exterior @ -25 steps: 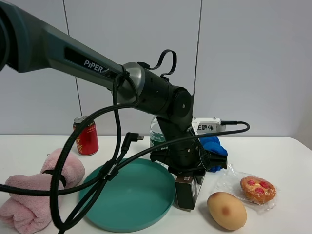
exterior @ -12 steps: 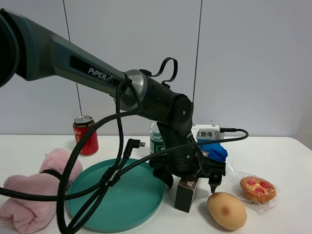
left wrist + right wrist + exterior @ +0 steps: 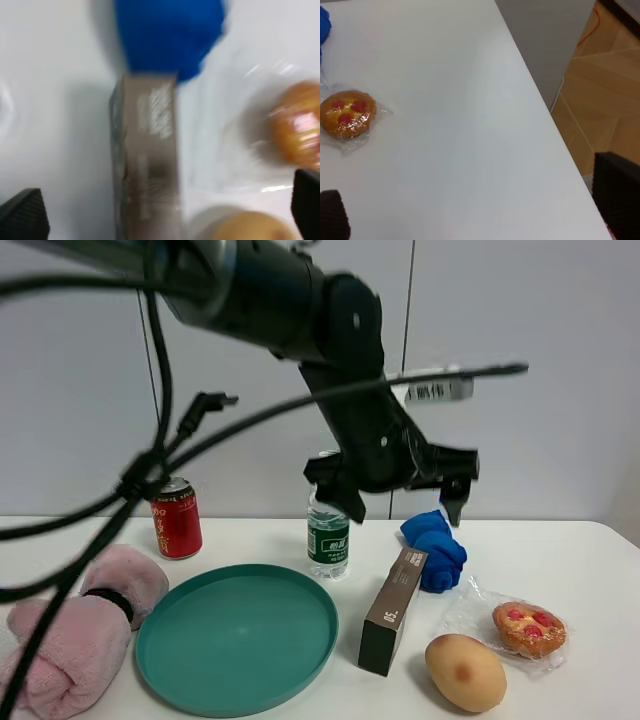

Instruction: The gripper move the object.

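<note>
The left tool [image 3: 403, 510] hangs high over the worktop [image 3: 560, 550], its two fingers spread wide with nothing in them. The right tool [image 3: 475, 205] is spread wide too and holds nothing. The box [image 3: 395, 608] lies on the worktop in the lower middle of the frame, under the left tool, its long side running away from us. Its far end is at the blue cloth [image 3: 435, 550] (touching it, we think, but the close view is blurry).

We think the box is light and stiff, since it is cardboard. Its sides look smooth, so it could slip, and a hard squeeze could dent it. We would hold it across its thin sides, near the middle, so it does not tip.

The teal plate [image 3: 236, 635] sits just beside it on the left, and the tan egg-shaped thing [image 3: 465, 672] is near its front end on the right. The wrapped tart [image 3: 528, 628] is further right. More bare worktop shows at the far right, but the worktop ends there, so we should stop short.
</note>
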